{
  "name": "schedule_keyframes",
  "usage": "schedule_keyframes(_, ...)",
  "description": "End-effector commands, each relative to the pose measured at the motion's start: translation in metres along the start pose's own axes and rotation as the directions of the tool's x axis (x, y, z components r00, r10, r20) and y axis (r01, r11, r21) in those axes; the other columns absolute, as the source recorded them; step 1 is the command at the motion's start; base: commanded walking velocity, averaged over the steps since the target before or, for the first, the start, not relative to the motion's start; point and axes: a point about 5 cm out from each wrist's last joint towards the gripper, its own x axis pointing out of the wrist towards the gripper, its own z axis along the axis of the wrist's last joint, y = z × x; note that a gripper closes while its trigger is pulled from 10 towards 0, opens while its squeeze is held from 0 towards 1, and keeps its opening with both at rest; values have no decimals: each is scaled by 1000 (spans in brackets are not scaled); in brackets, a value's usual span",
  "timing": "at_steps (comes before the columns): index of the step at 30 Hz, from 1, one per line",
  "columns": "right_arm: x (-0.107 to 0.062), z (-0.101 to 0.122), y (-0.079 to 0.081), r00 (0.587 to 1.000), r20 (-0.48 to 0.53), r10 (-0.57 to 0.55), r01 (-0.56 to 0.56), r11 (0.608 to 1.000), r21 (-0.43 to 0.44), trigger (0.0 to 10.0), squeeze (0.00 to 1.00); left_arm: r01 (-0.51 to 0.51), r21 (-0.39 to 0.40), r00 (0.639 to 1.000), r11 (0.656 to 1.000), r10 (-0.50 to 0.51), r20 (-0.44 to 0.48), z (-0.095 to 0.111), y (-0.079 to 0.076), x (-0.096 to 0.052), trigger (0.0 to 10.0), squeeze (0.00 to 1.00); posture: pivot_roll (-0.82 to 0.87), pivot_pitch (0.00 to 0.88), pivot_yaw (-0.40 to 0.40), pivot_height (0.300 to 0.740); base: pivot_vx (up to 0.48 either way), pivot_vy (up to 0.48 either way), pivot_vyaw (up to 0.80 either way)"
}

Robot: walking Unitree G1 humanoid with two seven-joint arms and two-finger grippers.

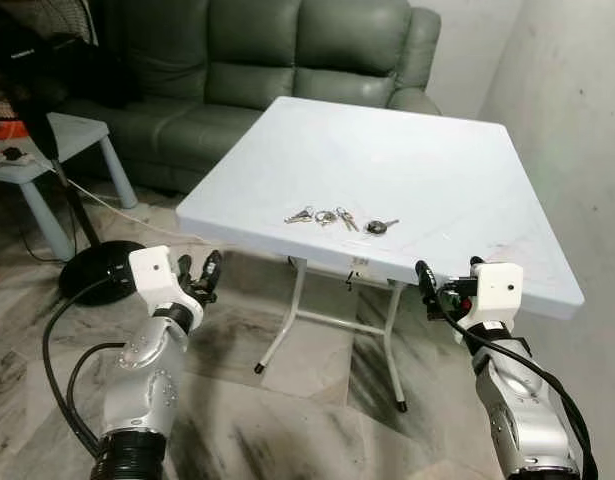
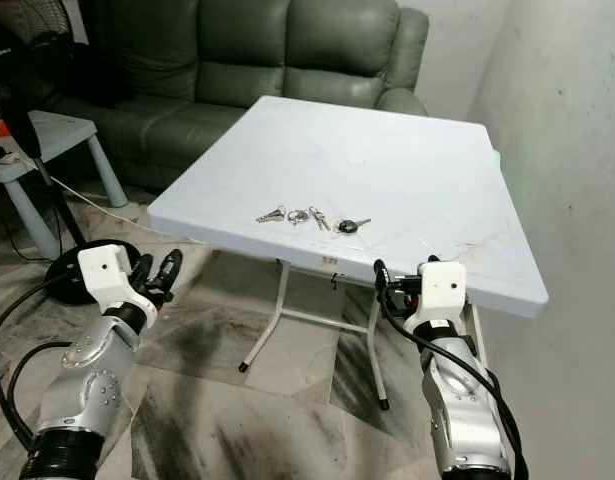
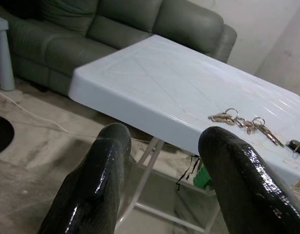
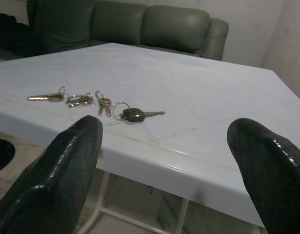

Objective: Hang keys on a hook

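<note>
Several keys point(image 1: 339, 218) on rings lie in a row near the front edge of a white folding table point(image 1: 417, 160); the rightmost has a dark head point(image 4: 134, 114). My left gripper point(image 1: 198, 272) is held open in front of the table's front-left corner, a little above table-top height, with nothing between its fingers point(image 3: 96, 180). My right gripper point(image 1: 448, 284) is open just in front of the table's front edge, right of the keys, its fingers point(image 4: 67, 165) wide apart and empty. The keys point(image 3: 242, 121) sit beyond both grippers.
A green sofa point(image 1: 257, 60) stands behind the table. At the left are a small light-blue side table point(image 1: 47, 150), a fan's black base point(image 1: 102, 268) and a white cable point(image 1: 117, 210) on the marbled floor. A pale wall point(image 1: 567, 110) runs along the right.
</note>
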Motion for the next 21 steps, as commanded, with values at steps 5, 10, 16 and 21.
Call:
schedule_keyframes(5,2,3,0,1000,10,-2,2,1000,6,10000,0,-1,-7,1000,1000,1,-7,0,-2,1,10000,0,167,0,-26,740,0,0,0)
schedule_keyframes(10,1,2,0,1000,7,-10,10,1000,10,10000,0,-6,-12,1000,1000,6,-10,0,-1,2,10000,0,165,0,-22,740,0,122,0)
schedule_keyframes(16,1,1,-1,1000,5,-17,17,1000,10,10000,0,-12,-9,1000,1000,12,-13,1,1,2,10000,0,163,0,-20,740,0,477,0)
schedule_keyframes(21,1,2,-1,1000,6,-19,19,1000,10,10000,0,-14,-8,1000,1000,14,-11,1,1,3,10000,0,163,0,-19,740,0,476,0)
